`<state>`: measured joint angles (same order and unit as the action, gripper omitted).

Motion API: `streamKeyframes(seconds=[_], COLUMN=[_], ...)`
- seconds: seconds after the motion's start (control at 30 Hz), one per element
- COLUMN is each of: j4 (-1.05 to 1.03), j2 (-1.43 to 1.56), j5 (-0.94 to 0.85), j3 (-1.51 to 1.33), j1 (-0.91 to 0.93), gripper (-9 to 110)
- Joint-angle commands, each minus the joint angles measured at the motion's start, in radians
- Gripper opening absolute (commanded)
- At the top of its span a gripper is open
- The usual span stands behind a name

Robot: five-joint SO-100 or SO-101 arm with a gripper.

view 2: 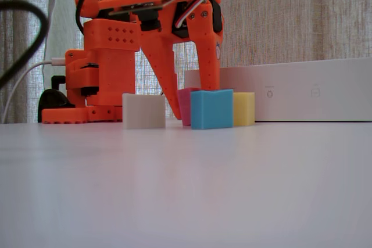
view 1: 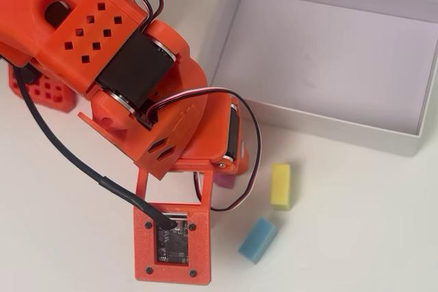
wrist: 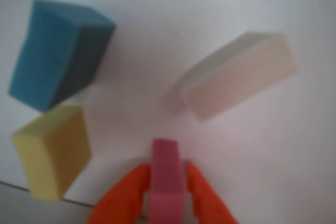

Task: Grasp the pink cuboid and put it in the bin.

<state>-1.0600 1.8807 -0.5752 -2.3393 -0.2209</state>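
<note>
Your arm [view 1: 137,80] was folded forward and down over the table [view 1: 356,237], its wrist camera mount out in front in the overhead view. In the fixed view the two orange fingers [view 2: 168,79] reached steeply down to the table surface. Your gripper [wrist: 167,174] was closed narrowly on the pink cuboid [wrist: 167,179], one finger pressed against each side in the wrist view.

Taking the pink cuboid as your landmark in the wrist view: to its left lay the yellow block [wrist: 52,150], with the blue block [wrist: 58,53] above that, both apart from the cuboid. Up and to its right lay the white block [wrist: 239,74], also apart. In the overhead view the bin [view 1: 321,117] sat beyond the cuboid [view 1: 222,181], up and right.
</note>
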Motion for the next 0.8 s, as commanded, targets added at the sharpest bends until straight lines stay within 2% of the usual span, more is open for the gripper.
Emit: streamKeyframes(seconds=[0.0, 0.1, 0.27, 0.37, 0.53, 0.67, 0.77], j4=[0.009, 0.014, -0.008, -0.101, -0.325, -0.463, -0.506], j2=[0.005, 0.008, 0.049, 0.132, 0.236, 0.238, 0.233], j5=[0.011, 0.009, 0.011, 0.011, 0.012, 0.012, 0.012], j3=[0.002, 0.002, 0.0, 0.069, 0.379, 0.707, 0.824], j1=[0.0, -0.003, 0.009, 0.012, -0.032, -0.132, -0.244], gripper=[2, -8, -8, -8, -8, -8, -8])
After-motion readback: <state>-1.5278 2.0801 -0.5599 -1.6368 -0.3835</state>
